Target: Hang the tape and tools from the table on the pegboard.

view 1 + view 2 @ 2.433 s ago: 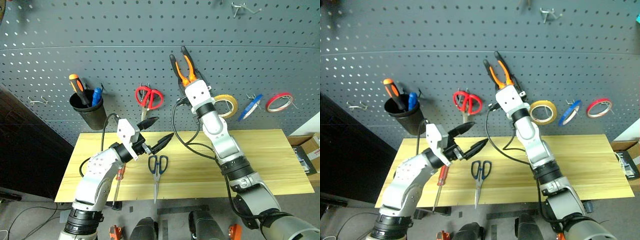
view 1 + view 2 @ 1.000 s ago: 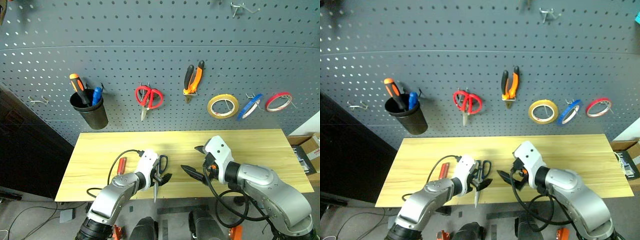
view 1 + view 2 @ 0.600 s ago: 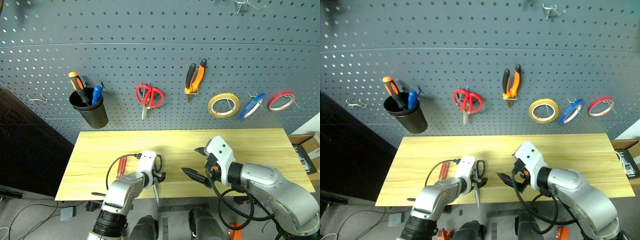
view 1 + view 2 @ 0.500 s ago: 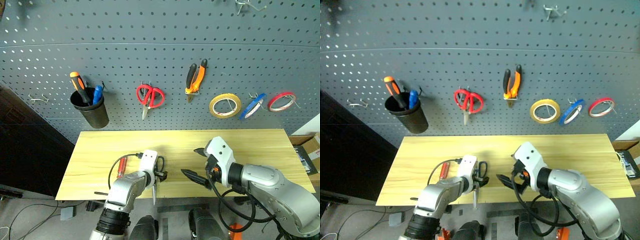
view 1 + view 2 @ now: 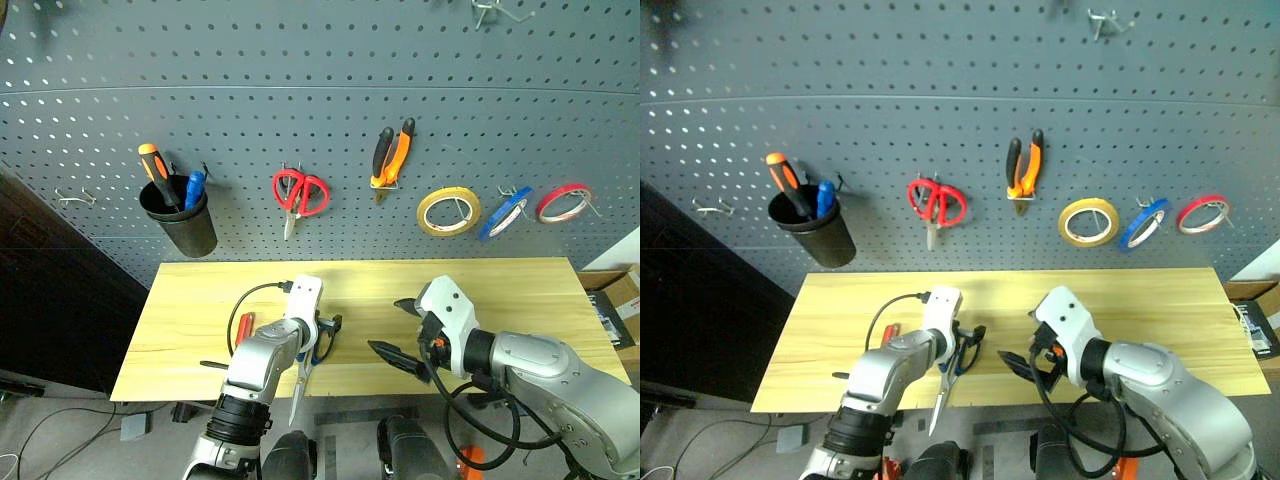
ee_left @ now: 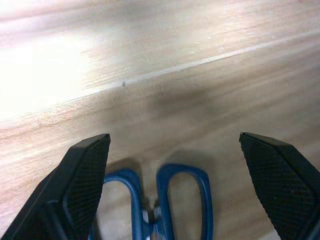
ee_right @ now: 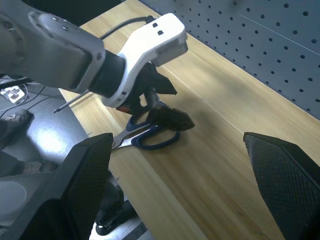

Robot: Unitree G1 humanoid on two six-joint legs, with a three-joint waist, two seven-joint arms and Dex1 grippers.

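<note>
Hovering left gripper [image 5: 322, 338]: low over the blue-loop scissors [image 7: 150, 136] on the tabletop [image 5: 520, 290], fingers [image 6: 82, 175] spread wide, one on each side of the loops, not gripping anything
right gripper [image 5: 400, 330]: above the tabletop right of centre, fingers [image 7: 280, 170] wide apart, empty, well apart from the scissors
blue-loop scissors: flat on the tabletop near the front edge, loops [image 6: 182, 197] toward the pegboard [image 5: 320, 80], blades poking out past the front edge
red-handled screwdriver [image 5: 243, 327]: lying on the tabletop just left of the left arm, partly hidden by it, shaft running toward the front edge
pliers [image 5: 388, 155]: orange-and-black handles, hanging on the pegboard above the tabletop centre, handles up
blue tape [image 5: 501, 213]: hanging on a pegboard hook, between the yellow tape [image 5: 448, 211] and the red tape [image 5: 561, 202]
red-loop scissors [image 5: 299, 194]: hanging on the pegboard left of the pliers, blades down
black cup [image 5: 180, 222]: mounted on the pegboard far left, holds an orange-and-black screwdriver [image 5: 155, 170] and a blue-handled tool [image 5: 193, 186]
tabletop state: scissors and red-handled screwdriver not yet hung; pliers and blue tape already up
</note>
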